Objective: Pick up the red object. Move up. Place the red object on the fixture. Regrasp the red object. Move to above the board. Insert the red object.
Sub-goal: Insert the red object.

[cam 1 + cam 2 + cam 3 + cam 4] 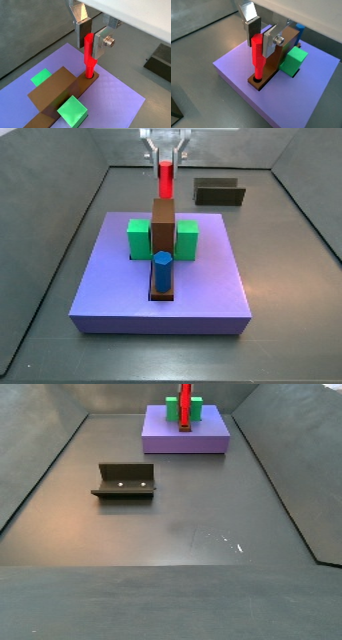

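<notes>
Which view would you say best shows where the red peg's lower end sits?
A wrist view: the peg stands with its foot in the brown bar, the tool closed around its top. Both side views show it small and distant; its foot is hidden in one of them.

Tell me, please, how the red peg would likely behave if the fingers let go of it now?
Just starting into the brown bar's hole, the red peg would probably stay upright. It looks stiff and likely light. The gripper is above the board, its fingers closed around the peg's top.
</notes>
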Robot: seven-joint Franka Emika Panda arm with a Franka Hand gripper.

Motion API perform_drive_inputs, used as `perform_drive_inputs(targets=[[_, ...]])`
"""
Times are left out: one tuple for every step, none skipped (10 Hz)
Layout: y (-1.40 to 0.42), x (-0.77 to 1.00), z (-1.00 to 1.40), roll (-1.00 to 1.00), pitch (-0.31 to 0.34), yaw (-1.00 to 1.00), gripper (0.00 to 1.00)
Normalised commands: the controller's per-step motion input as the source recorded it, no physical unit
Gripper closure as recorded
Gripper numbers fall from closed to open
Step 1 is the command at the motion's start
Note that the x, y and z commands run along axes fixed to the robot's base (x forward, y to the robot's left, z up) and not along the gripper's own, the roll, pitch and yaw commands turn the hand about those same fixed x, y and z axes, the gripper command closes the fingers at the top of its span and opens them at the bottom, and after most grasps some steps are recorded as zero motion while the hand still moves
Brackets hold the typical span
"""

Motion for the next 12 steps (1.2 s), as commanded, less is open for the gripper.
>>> perform_drive_inputs(targets=[[0.00, -0.13, -0.11, 0.04, 0.000, 0.00, 1.00], [0.00, -0.11, -0.06, 0.05, 0.000, 0.00, 1.00], [0.00, 0.05, -0.13, 0.06, 0.000, 0.03, 1.00], [0.01, 0.27, -0.15, 0.08, 0.000, 0.12, 1.00], [0.06, 0.27, -0.13, 0.09, 0.000, 0.17, 1.00], [0.07, 0.25, -0.12, 0.10, 0.000, 0.18, 1.00], [0.00, 0.03, -0.15, 0.09, 0.000, 0.10, 1.00], [0.00, 0.00, -0.20, 0.18, 0.000, 0.05, 1.00], [0.00, -0.15, -0.15, 0.26, 0.000, 0.00, 1.00], [0.00, -0.08, -0.09, 0.33, 0.000, 0.00, 1.00], [0.00, 0.00, -0.06, 0.36, 0.027, 0.00, 1.00], [0.00, 0.00, -0.02, 0.42, 0.043, 0.00, 1.00]])
